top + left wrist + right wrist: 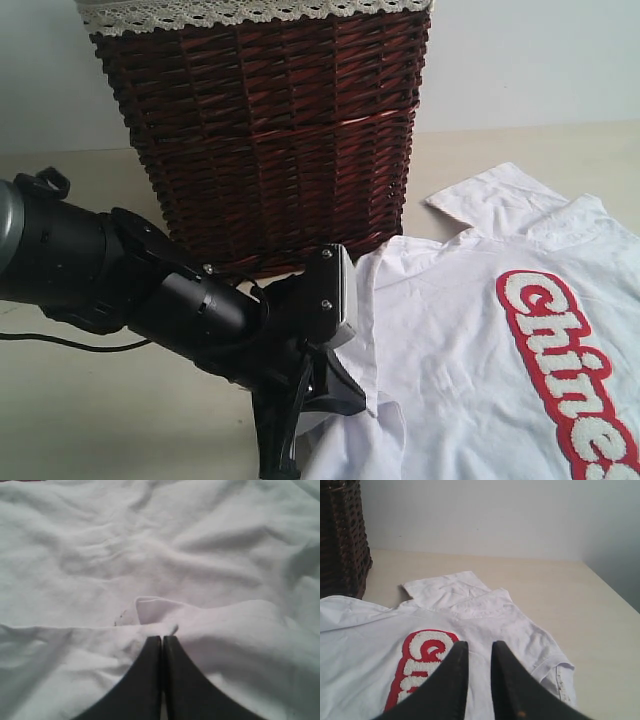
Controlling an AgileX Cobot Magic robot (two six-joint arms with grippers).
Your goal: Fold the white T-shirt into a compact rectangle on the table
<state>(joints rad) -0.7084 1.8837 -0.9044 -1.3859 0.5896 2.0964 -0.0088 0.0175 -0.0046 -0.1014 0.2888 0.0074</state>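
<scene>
At the lower left of the exterior view, the left end effector (162, 640) is closed, its tips pinching a small raised fold at the left edge of the white T-shirt (450, 350). A dark wicker basket (270, 140) stands upper centre on the bench (100, 420). The shirt lies spread across the right half, red-outlined lettering (560, 350) face up. Outside this view is the right end effector (476, 647), jaws slightly apart and empty.

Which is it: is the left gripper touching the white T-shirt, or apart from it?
Touching. The left wrist view shows the left gripper, shut, pinching a fold of the white T-shirt.
</scene>
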